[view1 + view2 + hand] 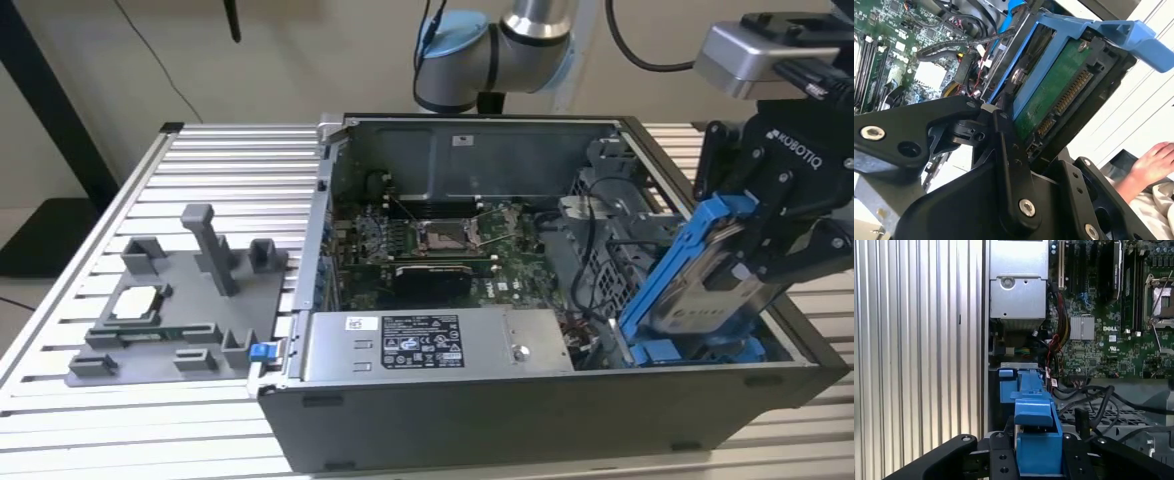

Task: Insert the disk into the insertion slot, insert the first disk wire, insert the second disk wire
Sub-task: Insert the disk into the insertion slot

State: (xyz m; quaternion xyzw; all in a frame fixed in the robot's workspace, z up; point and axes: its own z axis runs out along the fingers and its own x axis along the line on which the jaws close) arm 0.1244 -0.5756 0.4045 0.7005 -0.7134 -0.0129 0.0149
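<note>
Gripper (763, 252) clamped on tilted disk (705, 292), lower end near insertion slot (663, 352)

You'll find the open case (534, 425) on the surface (200, 165), with the fixture (174, 320) at the exterior view's left of it. The disk (701, 290) stands tilted over the insertion slot (661, 352) (the case's right end in that view), beside the long metal box (427, 345).

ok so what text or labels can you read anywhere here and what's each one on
end effector gripping the disk: white maker's lettering on its body, not quoted.
white sticker on the grey metal box: print too small to read.
motherboard: white maker's mark, not quoted; tiny codes unreadable.
</note>
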